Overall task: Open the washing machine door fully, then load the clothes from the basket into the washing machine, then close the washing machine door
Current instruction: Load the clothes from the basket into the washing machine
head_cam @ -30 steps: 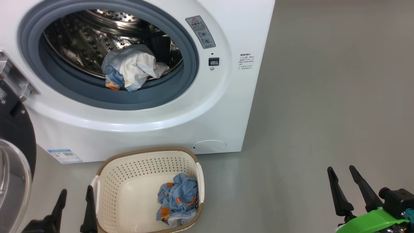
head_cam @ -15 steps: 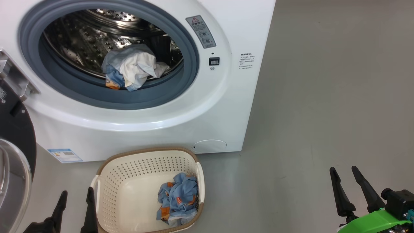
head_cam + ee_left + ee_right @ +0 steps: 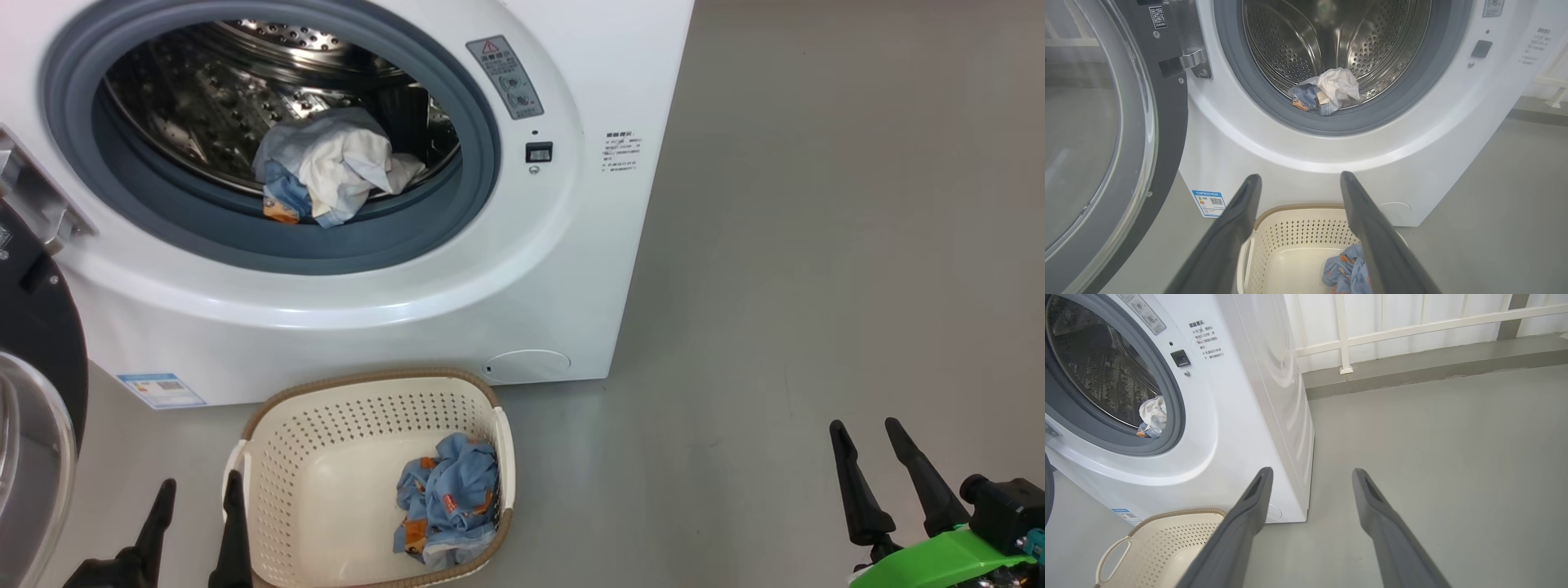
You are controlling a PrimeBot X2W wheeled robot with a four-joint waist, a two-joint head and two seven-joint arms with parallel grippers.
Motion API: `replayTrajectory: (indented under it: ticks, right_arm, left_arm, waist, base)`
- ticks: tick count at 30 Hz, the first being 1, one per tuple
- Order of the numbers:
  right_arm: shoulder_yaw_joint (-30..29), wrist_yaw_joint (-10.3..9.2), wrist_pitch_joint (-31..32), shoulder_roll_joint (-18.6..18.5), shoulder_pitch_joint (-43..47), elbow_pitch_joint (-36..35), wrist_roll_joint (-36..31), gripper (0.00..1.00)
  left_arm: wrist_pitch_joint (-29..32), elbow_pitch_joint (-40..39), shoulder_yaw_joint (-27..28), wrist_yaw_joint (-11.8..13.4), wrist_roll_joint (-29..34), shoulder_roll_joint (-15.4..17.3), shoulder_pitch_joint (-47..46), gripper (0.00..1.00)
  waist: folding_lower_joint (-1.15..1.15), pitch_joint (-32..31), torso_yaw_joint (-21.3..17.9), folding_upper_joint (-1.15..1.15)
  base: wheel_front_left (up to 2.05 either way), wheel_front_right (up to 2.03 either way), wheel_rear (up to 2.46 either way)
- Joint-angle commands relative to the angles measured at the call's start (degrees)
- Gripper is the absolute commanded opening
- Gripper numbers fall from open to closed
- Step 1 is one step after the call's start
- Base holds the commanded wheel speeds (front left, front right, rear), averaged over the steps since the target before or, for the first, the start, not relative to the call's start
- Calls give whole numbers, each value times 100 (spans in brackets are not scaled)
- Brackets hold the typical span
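The washing machine (image 3: pixel 408 302) stands with its door (image 3: pixel 37 384) swung wide to the left; the door (image 3: pixel 1106 134) shows its glass bowl and dark inner face. White, pale blue and denim clothes (image 3: pixel 326 171) lie in the drum, by the gasket. The cream basket (image 3: pixel 286 490) on the floor before the machine holds one denim-blue garment with orange patches (image 3: pixel 449 498). My left gripper (image 3: pixel 200 486) hangs open just left of the basket, holding nothing. My right gripper (image 3: pixel 864 426) is open over bare floor far to the right. The left wrist view has the basket (image 3: pixel 1298 228) between the fingers.
Grey floor (image 3: pixel 816 245) stretches to the right of the machine. A white railing and a low ledge (image 3: pixel 1412 363) run behind the machine's right side. The open door takes up the space at the left.
The whole head picture has shifted slightly, so the camera has moved a little. Both grippers and the clothes stay where they were.
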Motion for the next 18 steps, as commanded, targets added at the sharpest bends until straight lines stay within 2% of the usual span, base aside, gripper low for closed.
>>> replayTrajectory:
  ticks: [1, 18]
  right_arm:
    - [123, 9, -28, -71, -56, -147, -33, 100]
    - [179, 9, -28, 20, -308, -243, -60, 100]
  left_arm:
    - [-36, -160, 166, 34, -26, 58, -71, 100]
    - [-36, 98, -54, 28, -140, 58, -277, 100]
  waist:
    - [0, 9, -1, 0]
    - [0, 377, -47, 0]
  base:
    - [0, 0, 0]
    - [0, 0, 0]
